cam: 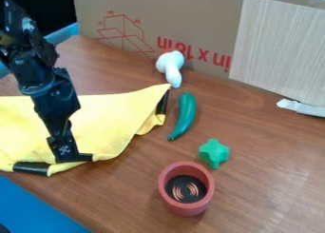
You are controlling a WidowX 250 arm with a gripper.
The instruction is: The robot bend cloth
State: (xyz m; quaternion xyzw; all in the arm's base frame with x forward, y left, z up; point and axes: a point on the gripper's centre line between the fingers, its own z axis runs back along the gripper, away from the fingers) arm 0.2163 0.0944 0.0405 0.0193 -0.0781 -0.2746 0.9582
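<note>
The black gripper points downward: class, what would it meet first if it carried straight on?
Most likely the yellow cloth, close to its lower edge. The gripper may already be touching it; one slanted view leaves the depth unclear.

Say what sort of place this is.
Probably a robotics lab or test bench: a black robot arm over a wood-look tabletop, cardboard standing as a backdrop, and a yellow cloth laid out near a red cup.

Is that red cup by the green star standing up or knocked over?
Upright: the red cup has its round rim facing up, with its outer wall showing below.
</note>
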